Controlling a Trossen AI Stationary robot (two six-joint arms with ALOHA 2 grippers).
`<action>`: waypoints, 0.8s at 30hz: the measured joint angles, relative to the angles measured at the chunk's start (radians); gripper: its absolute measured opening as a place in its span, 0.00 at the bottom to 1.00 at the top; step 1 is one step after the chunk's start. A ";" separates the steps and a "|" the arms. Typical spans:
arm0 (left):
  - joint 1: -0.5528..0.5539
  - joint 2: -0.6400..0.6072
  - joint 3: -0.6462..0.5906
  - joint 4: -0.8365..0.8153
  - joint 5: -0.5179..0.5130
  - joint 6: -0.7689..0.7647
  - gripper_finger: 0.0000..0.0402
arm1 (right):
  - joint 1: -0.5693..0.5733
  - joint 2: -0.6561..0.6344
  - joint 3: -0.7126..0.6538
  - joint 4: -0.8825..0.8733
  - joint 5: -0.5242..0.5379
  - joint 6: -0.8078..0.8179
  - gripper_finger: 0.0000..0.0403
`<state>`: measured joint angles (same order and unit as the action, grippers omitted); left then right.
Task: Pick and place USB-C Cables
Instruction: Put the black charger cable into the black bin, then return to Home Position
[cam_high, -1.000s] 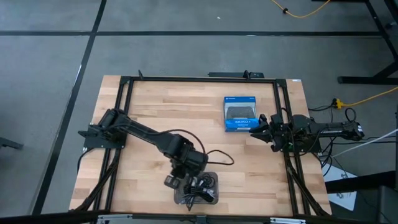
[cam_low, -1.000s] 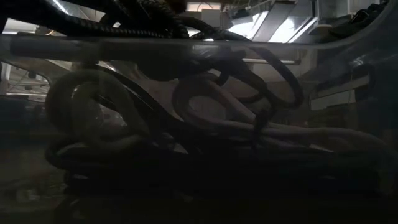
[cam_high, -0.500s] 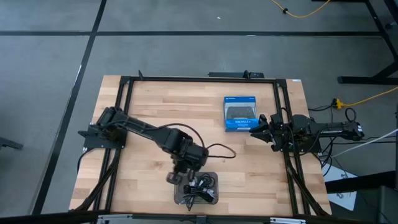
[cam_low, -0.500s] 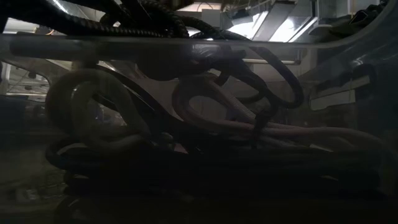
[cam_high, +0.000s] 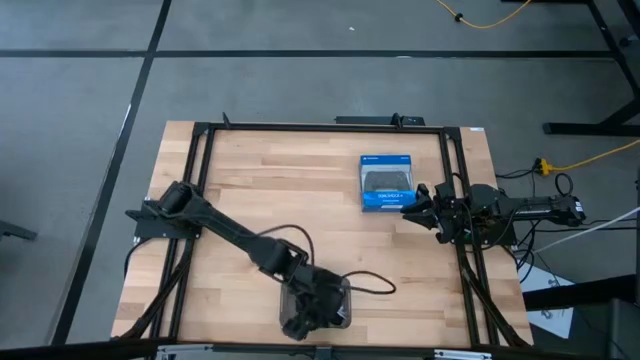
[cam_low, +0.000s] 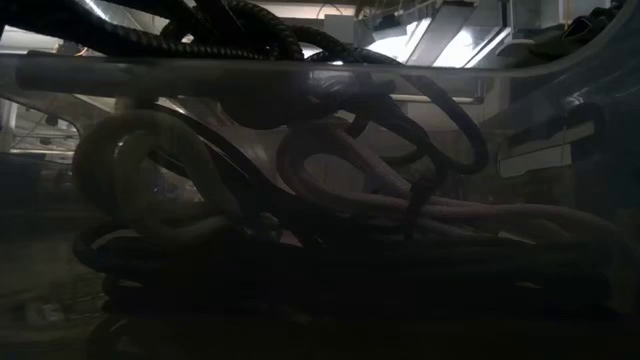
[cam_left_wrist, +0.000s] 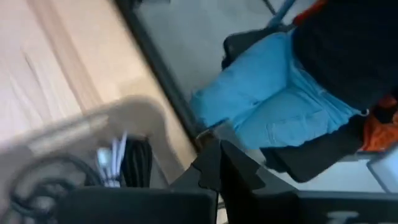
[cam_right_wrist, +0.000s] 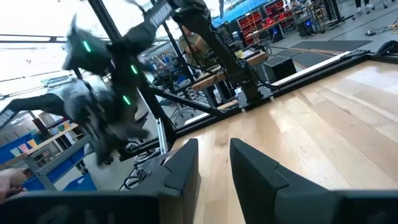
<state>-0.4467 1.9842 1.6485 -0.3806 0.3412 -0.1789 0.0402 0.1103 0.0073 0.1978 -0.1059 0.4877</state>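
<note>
We see the wooden tabletop (cam_high: 240, 180) carrying a blue box (cam_high: 386, 184) just beside the right end effector (cam_high: 408, 207), whose fingers stand slightly spread with nothing between them. A clear bin (cam_high: 340, 312) sits under the left end effector (cam_high: 305, 315); its fingers are closed. Inside the bin lie the USB-C Cables (cam_left_wrist: 134, 163), black coiled bundles with one whitish; their direction is unclear.

Pale planked wood table (cam_high: 250, 170), matt; clear plastic tray (cam_high: 343, 313); glossy blue box (cam_high: 386, 183).
</note>
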 joint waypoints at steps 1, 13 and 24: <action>-0.001 0.020 -0.020 0.030 0.010 -0.035 0.00 | 0.000 0.000 0.000 -0.001 0.000 0.000 0.24; -0.005 0.088 -0.034 -0.126 0.006 -0.212 0.00 | 0.001 0.000 0.000 -0.053 -0.028 0.012 0.24; 0.030 0.064 -0.029 -0.240 -0.068 -0.133 0.01 | 0.002 0.001 0.000 -0.067 -0.028 0.030 0.24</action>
<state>-0.4171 2.0479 1.6193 -0.6204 0.2729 -0.3119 0.0418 0.1116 0.0074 0.1312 -0.1337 0.5178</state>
